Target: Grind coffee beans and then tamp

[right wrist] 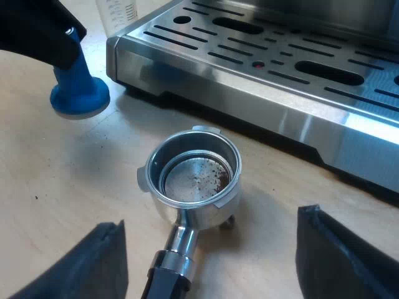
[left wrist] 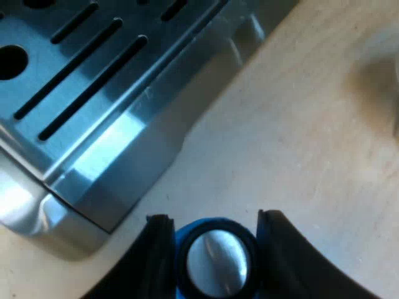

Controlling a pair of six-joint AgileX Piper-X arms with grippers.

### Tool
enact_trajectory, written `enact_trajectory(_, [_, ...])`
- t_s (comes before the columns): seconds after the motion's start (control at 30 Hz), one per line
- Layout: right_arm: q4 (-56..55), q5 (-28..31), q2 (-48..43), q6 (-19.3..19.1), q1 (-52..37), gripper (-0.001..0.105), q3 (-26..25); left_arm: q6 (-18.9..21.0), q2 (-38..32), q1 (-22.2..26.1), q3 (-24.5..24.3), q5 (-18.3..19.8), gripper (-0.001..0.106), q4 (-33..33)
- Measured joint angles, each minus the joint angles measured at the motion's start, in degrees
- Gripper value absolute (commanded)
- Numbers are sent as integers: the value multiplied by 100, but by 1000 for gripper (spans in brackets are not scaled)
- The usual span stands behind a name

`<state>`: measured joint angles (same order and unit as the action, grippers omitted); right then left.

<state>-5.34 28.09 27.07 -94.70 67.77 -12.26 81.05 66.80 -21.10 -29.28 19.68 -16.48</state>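
1. Right wrist view: the metal holder lies loose on the wooden surface, cup facing up. It is between my right jaws, which stand wide apart and hold nothing.
2. Its cup is nearly bare, with only a few dark specks of coffee on the bottom, so I judge grinding is not yet done.
3. The holder looks like solid steel: heavy, stiff, and slick on the round cup. I judge the best hold is its dark handle, which points back between my right jaws.
4. Left wrist view: my left jaws are closed on the blue tamper, one finger on each side. It looks hard and fairly weighty, so a firm grip should keep it from tilting.
5. In the right wrist view the tamper's flat base is near the corner of the espresso machine. I cannot tell whether it touches the surface or hangs just above it.
6. The machine's slotted steel tray has a hard edge near the holder's cup. A fragile measuring glass stands beside the tray's corner, beyond the tamper.
7. Open room is the bare wood on the holder's side away from the tray. Lifting straight up first should keep the holder clear of that edge.
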Motion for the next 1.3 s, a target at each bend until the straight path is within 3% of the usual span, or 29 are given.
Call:
enact_trajectory(0.4, [0, 0, 0, 0, 0, 59, 0, 0, 645, 0, 9, -87, 0, 387])
enact_trajectory(0.73, [0, 0, 0, 0, 0, 59, 0, 0, 677, 0, 9, -87, 1, 419])
enact_trajectory(0.87, [0, 0, 0, 0, 0, 59, 0, 0, 677, 0, 9, -111, 20, 419])
enact_trajectory(0.93, [0, 0, 0, 0, 0, 59, 0, 0, 677, 0, 9, -111, 38, 419])
enact_trajectory(1.03, [0, 0, 0, 0, 0, 59, 0, 0, 677, 0, 9, -111, 58, 372])
enact_trajectory(1.13, [0, 0, 0, 0, 0, 59, 0, 0, 677, 0, 9, -122, 66, 376])
enact_trajectory(1.3, [0, 0, 0, 0, 0, 59, 0, 51, 650, 0, 9, -125, 66, 376])
